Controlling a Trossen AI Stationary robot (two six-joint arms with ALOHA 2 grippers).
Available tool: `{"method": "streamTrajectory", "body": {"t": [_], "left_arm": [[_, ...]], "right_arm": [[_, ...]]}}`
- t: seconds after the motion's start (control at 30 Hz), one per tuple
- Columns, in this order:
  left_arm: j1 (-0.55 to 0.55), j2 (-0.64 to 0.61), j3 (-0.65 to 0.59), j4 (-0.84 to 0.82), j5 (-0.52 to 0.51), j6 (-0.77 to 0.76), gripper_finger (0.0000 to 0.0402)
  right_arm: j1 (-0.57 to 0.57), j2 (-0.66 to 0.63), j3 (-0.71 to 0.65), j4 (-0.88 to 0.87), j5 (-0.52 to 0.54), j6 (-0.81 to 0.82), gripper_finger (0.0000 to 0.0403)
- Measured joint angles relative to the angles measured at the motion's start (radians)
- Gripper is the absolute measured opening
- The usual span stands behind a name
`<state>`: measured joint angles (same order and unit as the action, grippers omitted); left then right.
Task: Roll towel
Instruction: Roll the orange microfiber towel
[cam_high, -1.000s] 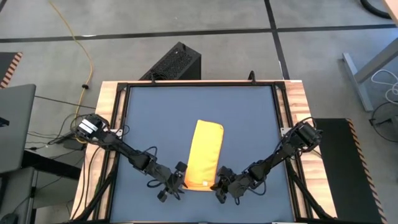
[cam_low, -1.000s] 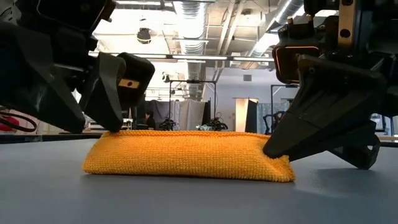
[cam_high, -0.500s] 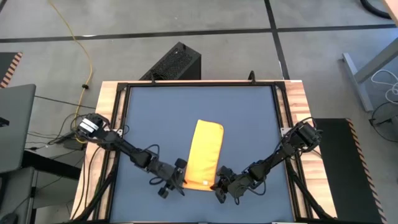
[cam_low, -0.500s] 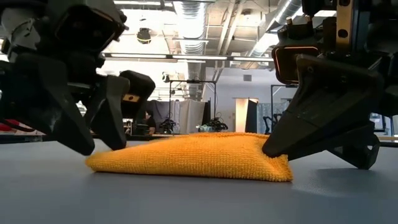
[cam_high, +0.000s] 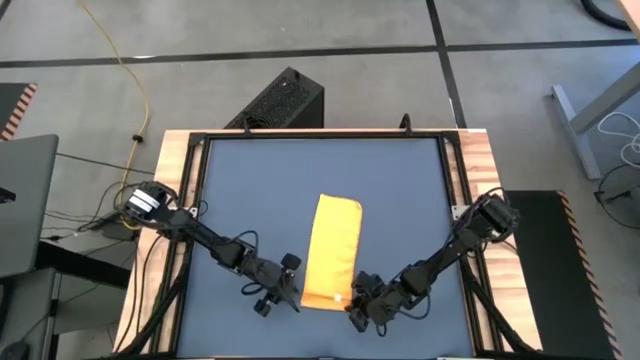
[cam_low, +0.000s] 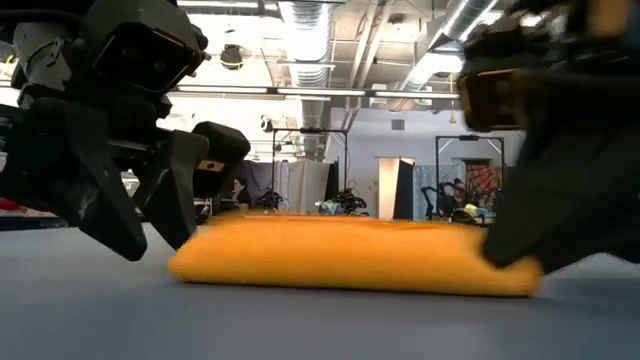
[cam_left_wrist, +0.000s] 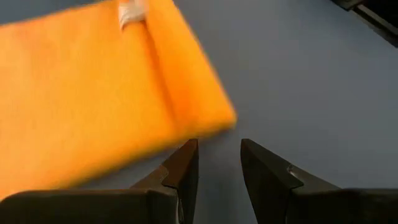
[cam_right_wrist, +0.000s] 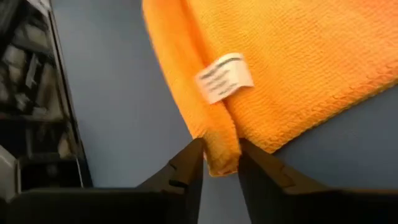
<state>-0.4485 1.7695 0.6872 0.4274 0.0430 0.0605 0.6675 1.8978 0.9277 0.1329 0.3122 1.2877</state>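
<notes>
From above, we saw the yellow towel (cam_high: 332, 251) lying folded into a long narrow strip near the middle of the dark blue counter (cam_high: 250, 190), its near end toward the counter's front edge. The left claw (cam_high: 283, 294) sat low just beside the towel's near left corner, and the right claw (cam_high: 357, 304) sat at the near right corner.

At counter height, the towel (cam_low: 350, 256) lay flat as a low, thick band across the counter (cam_low: 300, 325). The left claw (cam_low: 150, 215) stood on the counter just off one end of the towel, its two dark fingers (cam_low: 185, 200) apart with nothing between them. At the other end a large dark blurred shape, the right claw (cam_low: 525, 250), pressed against the towel's corner.

In the left wrist view, the left claw (cam_left_wrist: 217, 162) showed its fingers (cam_left_wrist: 184, 168) parted and empty, with the corner of the towel (cam_left_wrist: 93, 93) just ahead of them and its white tag (cam_left_wrist: 130, 12) at the far edge; we could not tell whether a fingertip touched the cloth.

In the right wrist view, the right claw (cam_right_wrist: 219, 163) had a folded corner of the towel (cam_right_wrist: 298, 68) lying between its fingers (cam_right_wrist: 186, 168), the white tag (cam_right_wrist: 224, 78) just beyond them. Its fingers stood slightly apart around that corner, and we could not tell whether they gripped it or had let go.
</notes>
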Motion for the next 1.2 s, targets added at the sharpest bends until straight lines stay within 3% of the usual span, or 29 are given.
{"method": "streamTrajectory", "body": {"t": [0.47,0.7,0.83,0.93,1.2], "left_arm": [[0.010,0.000,0.000,-0.020,-0.016,0.024,0.0109],[0.009,-0.090,-0.001,-0.063,-0.047,0.025,0.0109],[-0.027,-0.119,0.000,0.016,0.028,0.050,0.0109],[-0.077,-0.075,0.001,0.073,0.036,0.123,0.0109],[-0.101,0.078,0.002,0.220,-0.110,0.105,0.0111]], "right_arm": [[0.006,-0.024,0.001,-0.027,0.021,-0.004,0.0218],[0.002,-0.025,0.001,-0.029,0.042,0.010,0.0228],[-0.003,-0.026,0.001,-0.037,0.048,0.025,0.0228],[-0.003,-0.026,0.001,-0.038,0.049,0.025,0.0228],[-0.004,-0.027,0.002,-0.046,0.057,0.024,0.0224]]}}
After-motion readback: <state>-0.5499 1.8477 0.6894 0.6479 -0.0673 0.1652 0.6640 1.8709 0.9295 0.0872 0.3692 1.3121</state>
